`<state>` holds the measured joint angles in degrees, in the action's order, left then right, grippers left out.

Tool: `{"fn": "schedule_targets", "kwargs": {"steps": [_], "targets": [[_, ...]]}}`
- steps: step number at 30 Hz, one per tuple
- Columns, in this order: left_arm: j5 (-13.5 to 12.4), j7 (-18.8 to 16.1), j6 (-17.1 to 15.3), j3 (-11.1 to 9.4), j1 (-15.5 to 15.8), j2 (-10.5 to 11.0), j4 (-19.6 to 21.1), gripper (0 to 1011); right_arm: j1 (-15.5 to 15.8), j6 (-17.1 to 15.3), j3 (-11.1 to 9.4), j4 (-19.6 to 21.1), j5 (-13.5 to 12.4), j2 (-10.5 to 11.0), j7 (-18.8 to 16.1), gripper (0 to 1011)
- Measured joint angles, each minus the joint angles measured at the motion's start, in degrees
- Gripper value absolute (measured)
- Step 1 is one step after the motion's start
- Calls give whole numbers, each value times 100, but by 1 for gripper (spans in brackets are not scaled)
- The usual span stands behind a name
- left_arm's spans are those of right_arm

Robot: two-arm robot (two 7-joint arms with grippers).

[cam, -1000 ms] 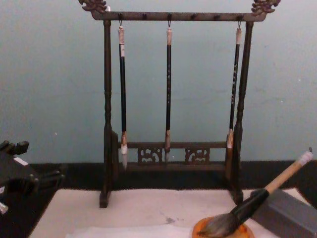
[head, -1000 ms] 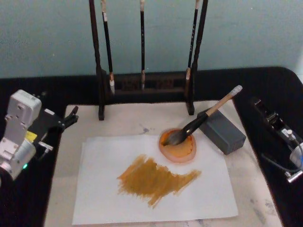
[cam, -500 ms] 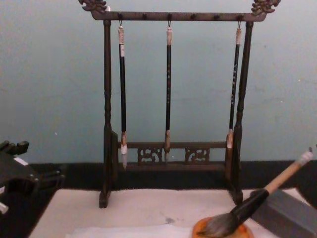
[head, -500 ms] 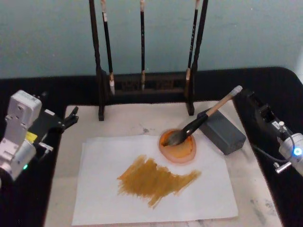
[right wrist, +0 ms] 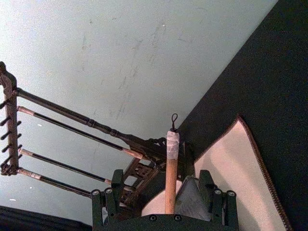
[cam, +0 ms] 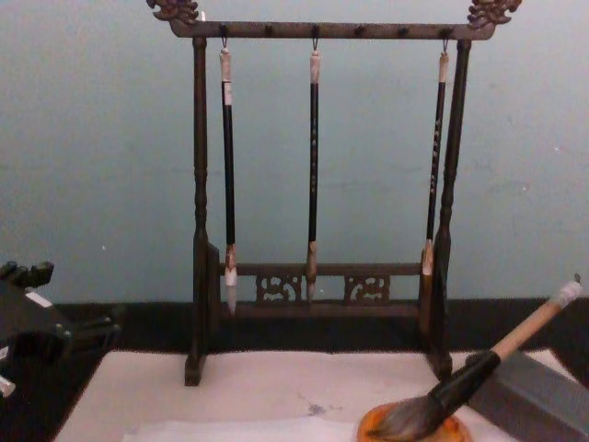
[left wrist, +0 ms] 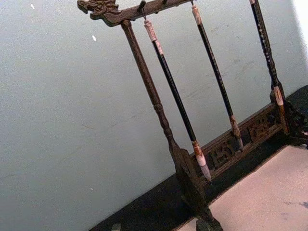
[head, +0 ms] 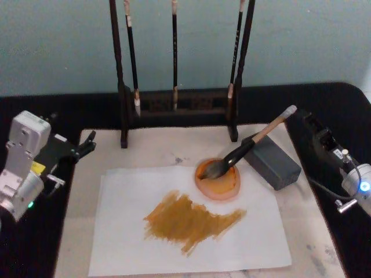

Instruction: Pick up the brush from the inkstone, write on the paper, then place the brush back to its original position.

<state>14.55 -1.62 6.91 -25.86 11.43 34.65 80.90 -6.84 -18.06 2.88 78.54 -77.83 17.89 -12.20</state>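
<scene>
The brush [head: 246,145] lies slanted, its bushy tuft in the round orange inkstone [head: 219,182] and its black ferrule propped on a grey block [head: 272,161]. From the chest view the brush [cam: 474,373] rises to the right out of the inkstone [cam: 370,426]. The white paper [head: 127,231] carries a broad orange-brown smear. My right gripper [head: 307,120] is open, just to the right of the brush's white-wrapped top and apart from it. In the right wrist view the brush handle [right wrist: 170,173] stands between its spread fingers [right wrist: 103,204]. My left gripper [head: 88,143] is open at the mat's left edge.
A dark wooden rack [head: 177,104] with three slim black-handled brushes stands behind the inkstone, also in the chest view [cam: 317,295] and left wrist view [left wrist: 185,163]. The off-white mat [head: 310,231] covers a black table. A teal wall closes the back.
My right arm has come forward and inward, bringing its gripper closer to the brush's top end. The brush, inkstone and left arm have not moved.
</scene>
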Motion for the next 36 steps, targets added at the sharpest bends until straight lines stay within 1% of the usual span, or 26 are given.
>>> {"fn": "schedule_targets", "kwargs": {"steps": [4,7,8,11,13,15,17,20,23,24,26,27,28,31,36], "targets": [[0,0,-1,0,0,0,0,1010,-21,-5,7,-26,-24,-2,-1,1000],[0,0,0,0,0,0,0,1010,-177,-50,45,-221,-171,-45,40,1000],[0,0,0,0,0,0,0,1010,-177,-50,45,-221,-171,-45,40,1000],[0,0,0,0,0,0,0,1010,-409,-65,142,-499,-229,-71,26,1000],[0,0,0,0,0,0,0,1010,-499,-72,196,-607,-236,-78,4,1000],[0,0,0,0,0,0,0,1010,-599,-72,262,-718,-234,-84,-24,1000],[0,0,0,0,0,0,0,1010,-802,-68,404,-942,-202,-87,-102,1000],[0,0,0,0,0,0,0,1010,-970,-61,524,-1137,-151,-98,-159,1000],[0,0,0,0,0,0,0,1010,-1238,-14,696,-1462,-76,-128,-262,1000],[0,0,0,0,0,0,0,1010,-1238,-14,696,-1462,-76,-128,-262,1000],[0,0,0,0,0,0,0,1010,-1436,45,801,-1718,-38,-163,-323,1000],[0,0,0,0,0,0,1,1010,-1436,45,801,-1718,-38,-163,-323,1000],[0,0,0,0,0,0,0,1010,-1524,74,846,-1839,-28,-183,-337,1000],[0,0,0,0,0,0,0,1010,-1654,130,916,-2042,-18,-204,-349,1000],[0,0,0,0,0,0,0,1010,-1795,196,996,-2267,-16,-214,-357,1000]]}}
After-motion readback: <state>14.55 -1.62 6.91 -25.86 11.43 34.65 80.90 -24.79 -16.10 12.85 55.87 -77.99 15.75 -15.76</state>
